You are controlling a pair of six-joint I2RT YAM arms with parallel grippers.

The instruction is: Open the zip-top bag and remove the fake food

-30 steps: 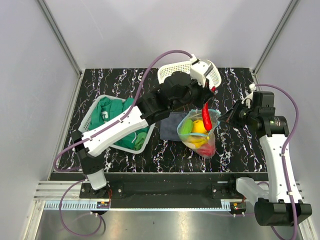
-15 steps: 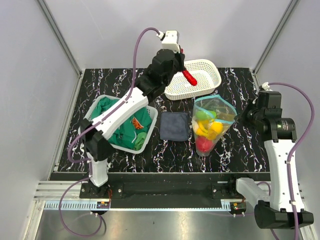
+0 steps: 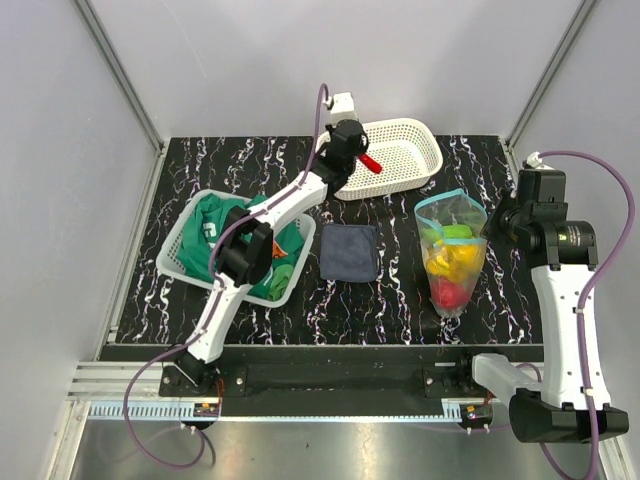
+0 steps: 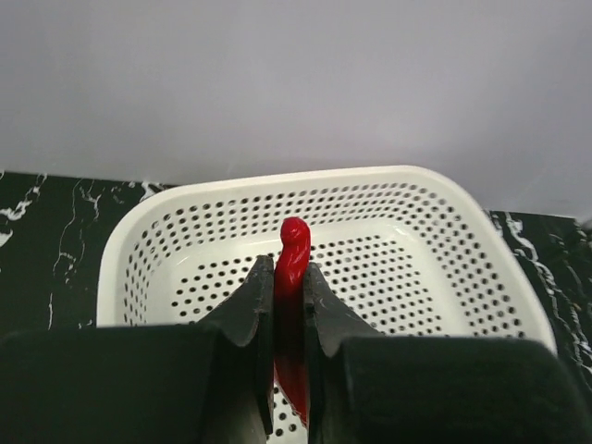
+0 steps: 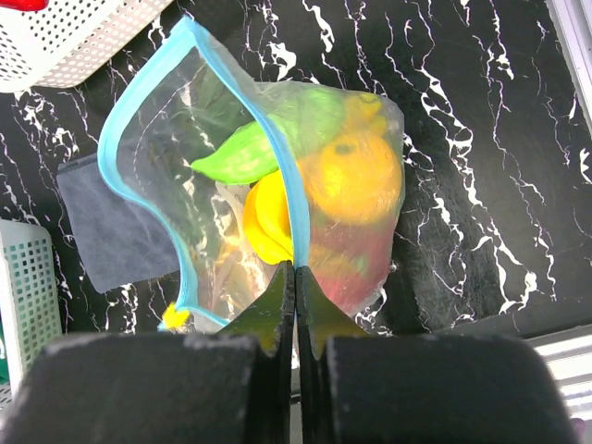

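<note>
The clear zip-top bag (image 3: 452,250) with its teal-blue zip strip stands open at the right, held up by its rim. My right gripper (image 5: 295,270) is shut on the bag's zip strip (image 5: 282,166). Inside the bag show a green vegetable (image 5: 268,139), a yellow banana (image 5: 264,222), an orange piece (image 5: 356,176) and a red-pink fruit (image 3: 449,293). My left gripper (image 4: 289,277) is shut on the red chili (image 4: 292,250) and holds it above the white perforated basket (image 4: 416,240) at the back (image 3: 400,160). The chili also shows in the top view (image 3: 369,162).
A dark blue folded cloth (image 3: 348,251) lies on the black marbled table, left of the bag. A white basket with green clothing (image 3: 235,245) stands at the left. Grey walls close in the back and sides.
My left gripper carried the red chili from the bag's mouth back over the white basket. My right gripper moved the bag to the right and it stands more upright.
</note>
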